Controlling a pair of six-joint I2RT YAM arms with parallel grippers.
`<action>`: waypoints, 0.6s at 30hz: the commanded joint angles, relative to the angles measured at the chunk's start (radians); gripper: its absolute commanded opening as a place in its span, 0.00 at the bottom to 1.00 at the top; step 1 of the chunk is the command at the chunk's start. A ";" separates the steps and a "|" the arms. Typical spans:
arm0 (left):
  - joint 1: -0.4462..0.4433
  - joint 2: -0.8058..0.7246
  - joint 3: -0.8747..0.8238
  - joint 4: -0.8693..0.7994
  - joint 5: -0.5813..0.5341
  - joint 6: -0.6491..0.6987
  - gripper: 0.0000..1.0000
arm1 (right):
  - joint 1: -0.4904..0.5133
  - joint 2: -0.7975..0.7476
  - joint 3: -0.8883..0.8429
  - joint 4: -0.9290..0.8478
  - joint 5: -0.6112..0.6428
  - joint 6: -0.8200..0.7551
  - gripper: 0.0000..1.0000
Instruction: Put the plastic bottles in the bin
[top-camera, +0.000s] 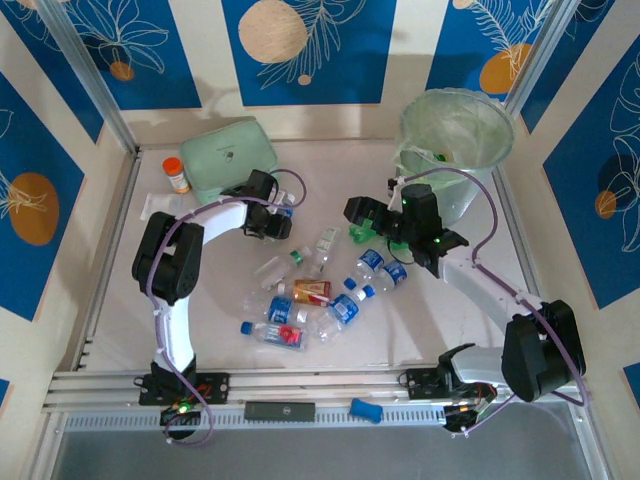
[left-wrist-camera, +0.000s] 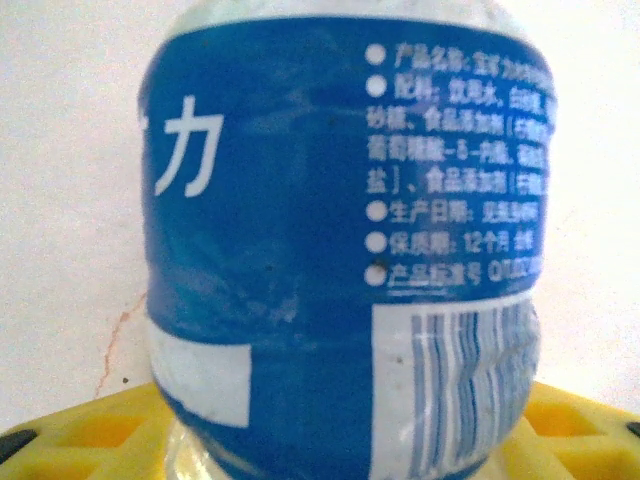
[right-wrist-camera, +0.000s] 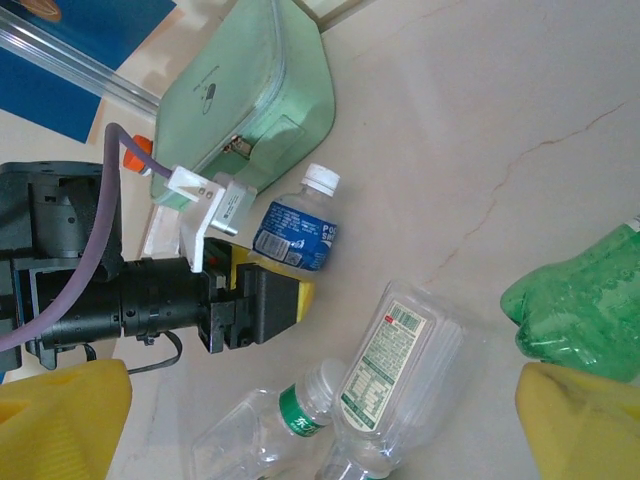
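Observation:
My left gripper (top-camera: 280, 222) is shut on a blue-labelled plastic bottle (left-wrist-camera: 340, 220), whose label comes right up to the left wrist view between the yellow fingers (left-wrist-camera: 70, 432). In the right wrist view that bottle (right-wrist-camera: 295, 235) lies white cap up beside the mint case. Open and empty, my right gripper (top-camera: 372, 222) hovers over two clear bottles (right-wrist-camera: 400, 370), with a green bottle (right-wrist-camera: 580, 310) by its right finger. More bottles (top-camera: 330, 300) lie scattered mid-table. The bin (top-camera: 500, 125) stands at the far right.
A mint-green zip case (top-camera: 230, 158) and a small orange-capped jar (top-camera: 177, 175) sit at the far left, close behind my left gripper. A white cloth (top-camera: 150, 206) lies by the left rail. A small blue object (top-camera: 365, 410) rests on the near rail.

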 joint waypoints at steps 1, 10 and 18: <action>-0.006 -0.004 0.002 0.015 0.004 -0.017 0.46 | -0.010 0.022 0.041 -0.011 -0.042 -0.014 0.99; -0.006 -0.149 -0.092 0.102 0.056 -0.089 0.43 | -0.018 0.126 0.118 0.010 -0.149 -0.017 0.99; -0.015 -0.325 -0.239 0.369 0.295 -0.188 0.43 | -0.003 0.252 0.252 0.041 -0.312 -0.047 0.95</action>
